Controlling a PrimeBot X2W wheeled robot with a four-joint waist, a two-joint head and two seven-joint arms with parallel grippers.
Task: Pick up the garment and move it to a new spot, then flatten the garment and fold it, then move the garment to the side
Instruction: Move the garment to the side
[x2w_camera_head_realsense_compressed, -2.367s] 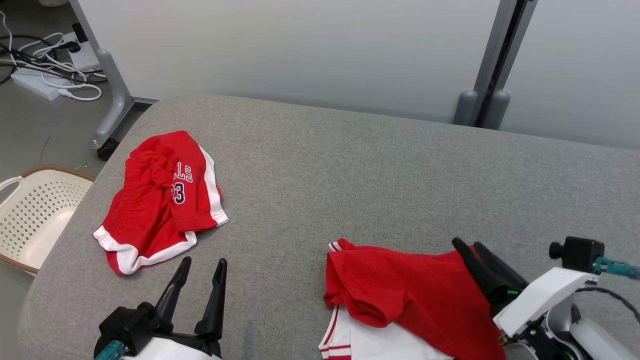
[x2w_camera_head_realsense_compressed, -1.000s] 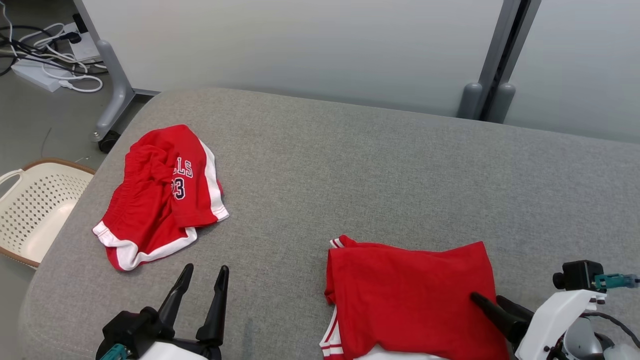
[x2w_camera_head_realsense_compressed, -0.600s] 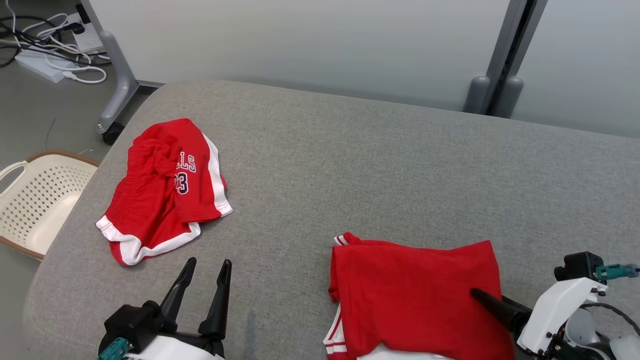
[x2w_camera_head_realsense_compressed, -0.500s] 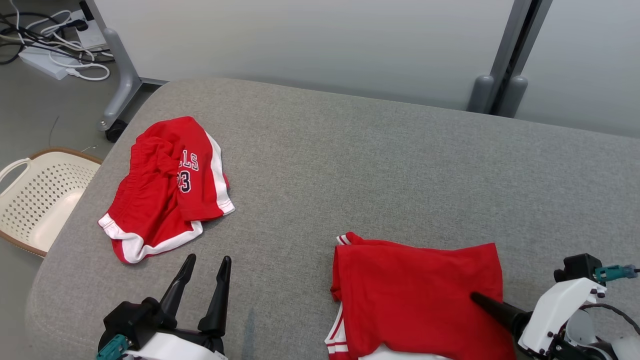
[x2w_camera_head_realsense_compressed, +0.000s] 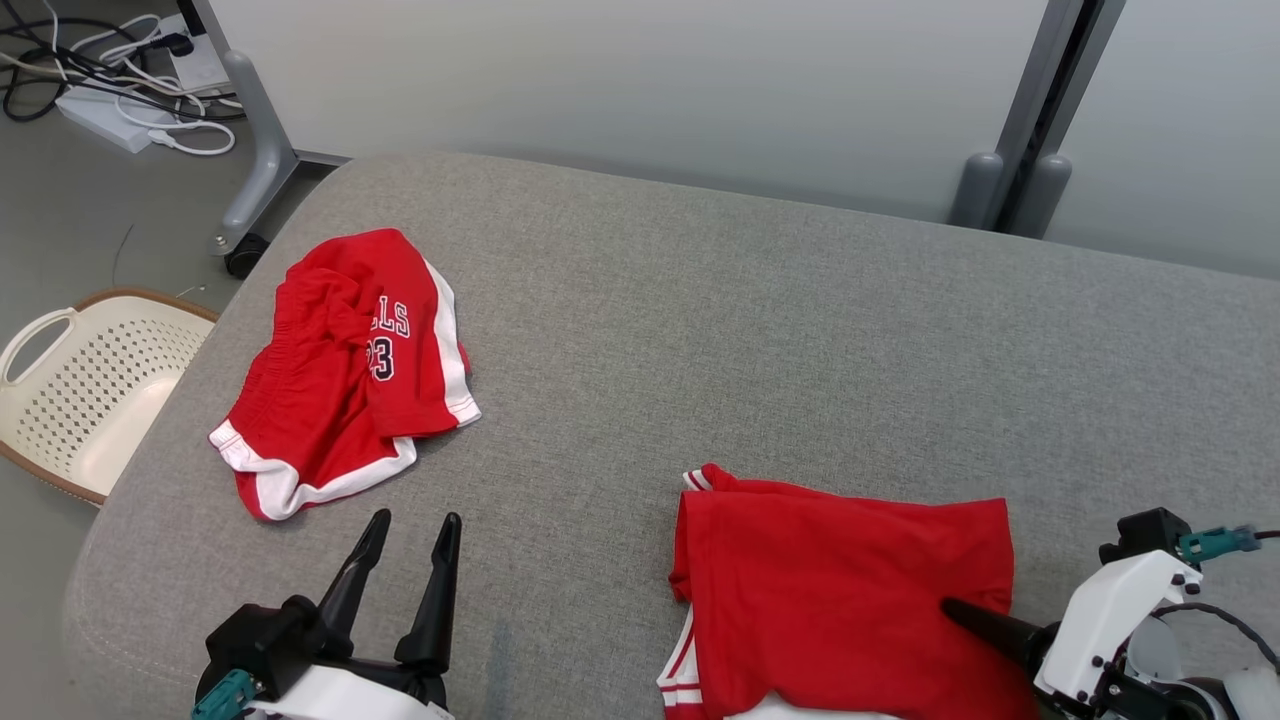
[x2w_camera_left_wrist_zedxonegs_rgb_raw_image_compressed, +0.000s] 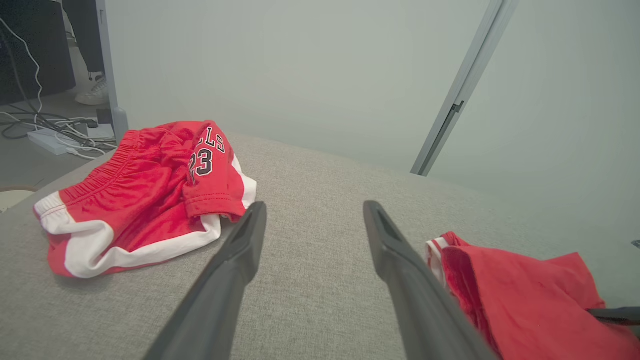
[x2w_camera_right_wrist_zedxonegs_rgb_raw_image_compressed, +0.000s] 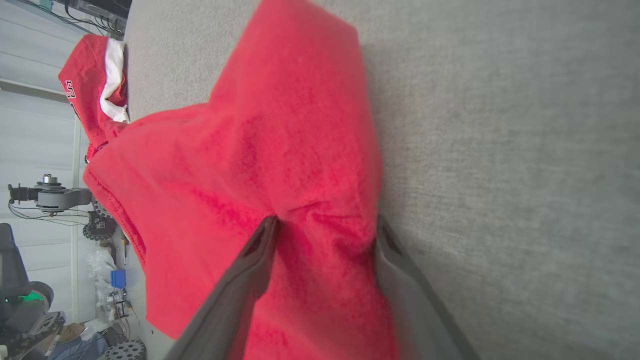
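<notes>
Red garment (x2w_camera_head_realsense_compressed: 840, 590) is lying at the near right of the grey worktop (x2w_camera_head_realsense_compressed: 750, 300). It is doubled over into a rough rectangle, with white trim peeking out at its near-left corner. My right pincer (x2w_camera_right_wrist_zedxonegs_rgb_raw_image_compressed: 325, 222) is sitting spread, fingers straddling a bunched ridge of the cloth without nipping it. My left pincer (x2w_camera_head_realsense_compressed: 415, 520) is hovering spread and empty. Red shorts (x2w_camera_head_realsense_compressed: 345, 370) are lying well apart to the left. I am judging the fold done or nearly so, with the shift to the side remaining.

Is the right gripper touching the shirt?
Touching. The right wrist view shows the shirt bunched inside the right gripper, with creases starting at both fingers.
</notes>
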